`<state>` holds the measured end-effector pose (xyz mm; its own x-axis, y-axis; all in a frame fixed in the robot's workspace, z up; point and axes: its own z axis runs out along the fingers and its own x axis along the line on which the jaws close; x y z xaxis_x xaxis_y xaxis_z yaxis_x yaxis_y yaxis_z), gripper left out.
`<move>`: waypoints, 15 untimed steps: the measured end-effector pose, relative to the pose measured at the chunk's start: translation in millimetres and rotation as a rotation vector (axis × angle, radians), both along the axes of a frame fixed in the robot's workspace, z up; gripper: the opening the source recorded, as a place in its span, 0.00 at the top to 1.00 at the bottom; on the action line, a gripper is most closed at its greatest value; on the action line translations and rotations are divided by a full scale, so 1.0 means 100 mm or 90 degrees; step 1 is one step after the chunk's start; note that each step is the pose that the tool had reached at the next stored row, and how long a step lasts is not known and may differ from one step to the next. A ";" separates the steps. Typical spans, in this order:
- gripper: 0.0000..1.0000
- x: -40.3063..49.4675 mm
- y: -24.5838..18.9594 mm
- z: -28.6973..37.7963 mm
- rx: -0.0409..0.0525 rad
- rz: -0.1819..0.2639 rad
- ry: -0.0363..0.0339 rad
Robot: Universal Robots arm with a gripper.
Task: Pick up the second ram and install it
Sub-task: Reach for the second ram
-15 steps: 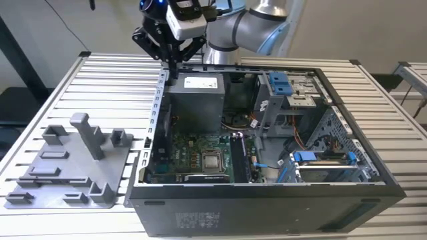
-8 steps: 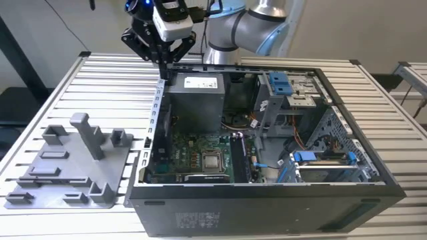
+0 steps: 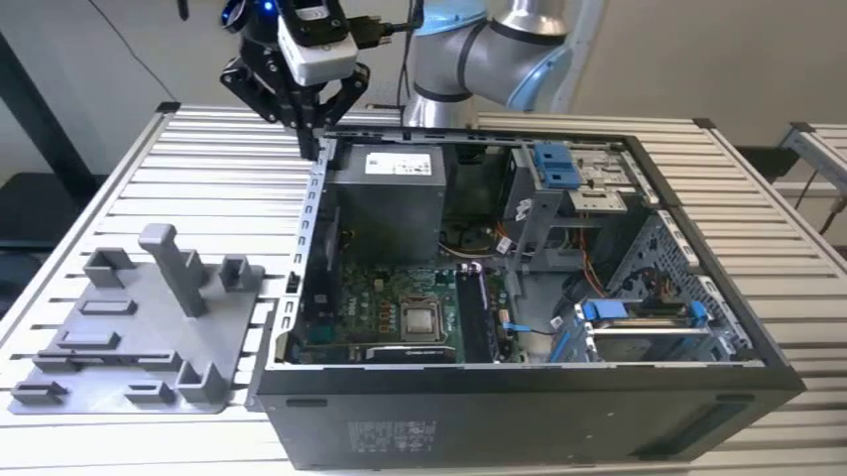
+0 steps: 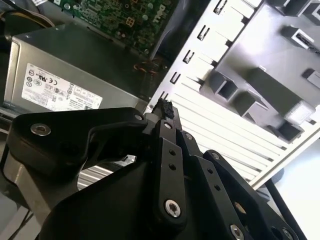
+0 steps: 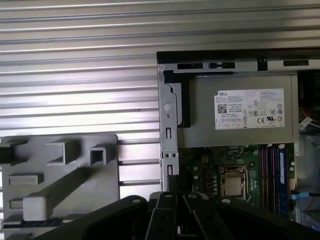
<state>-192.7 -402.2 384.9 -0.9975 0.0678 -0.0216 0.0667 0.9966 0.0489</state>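
Note:
My gripper (image 3: 313, 149) hangs above the back corner of the open computer case (image 3: 530, 297), on the exterior view's left. Its black fingers (image 4: 167, 125) meet at their tips, shut with nothing between them; they also show in the first wrist view (image 5: 172, 197). A thin dark strip (image 3: 113, 354), apparently the second ram, lies in a long slot of the grey fixture (image 3: 133, 327). It is well apart from the gripper, and the first wrist view catches it again (image 5: 35, 222). The green motherboard (image 3: 397, 307) lies inside the case, with its memory slots (image 5: 272, 170) beside the silver chip.
A grey power supply (image 3: 384, 193) with a pale label fills the case's back corner under the gripper. A tall grey post (image 3: 173, 268) stands on the fixture. Blue drive brackets (image 3: 556, 164) and cables crowd the case on the exterior view's right. Everything rests on a slatted metal table (image 3: 173, 178).

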 end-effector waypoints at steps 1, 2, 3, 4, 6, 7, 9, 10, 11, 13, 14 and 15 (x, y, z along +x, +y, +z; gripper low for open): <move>0.89 -0.018 -0.001 -0.003 0.0000 0.000 0.0001; 0.89 -0.033 -0.002 -0.005 0.0000 0.000 0.0003; 0.89 -0.050 -0.002 -0.007 0.0000 0.000 0.0006; 0.89 -0.065 -0.003 -0.009 0.0000 0.000 0.0009; 0.89 -0.094 -0.004 -0.014 0.0000 0.001 0.0014; 0.89 -0.108 -0.004 -0.016 0.0001 0.001 0.0017; 0.89 -0.134 -0.004 -0.020 0.0000 0.001 0.0024; 0.89 -0.146 -0.004 -0.023 0.0000 0.001 0.0028; 0.89 -0.159 -0.004 -0.025 0.0000 0.001 0.0032; 0.89 -0.182 -0.004 -0.029 0.0000 0.001 0.0041; 0.89 -0.194 -0.004 -0.031 0.0000 0.001 0.0046; 0.89 -0.206 -0.004 -0.033 0.0000 0.001 0.0051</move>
<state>-213.4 -402.6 381.7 -0.9977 0.0661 -0.0136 0.0654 0.9967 0.0484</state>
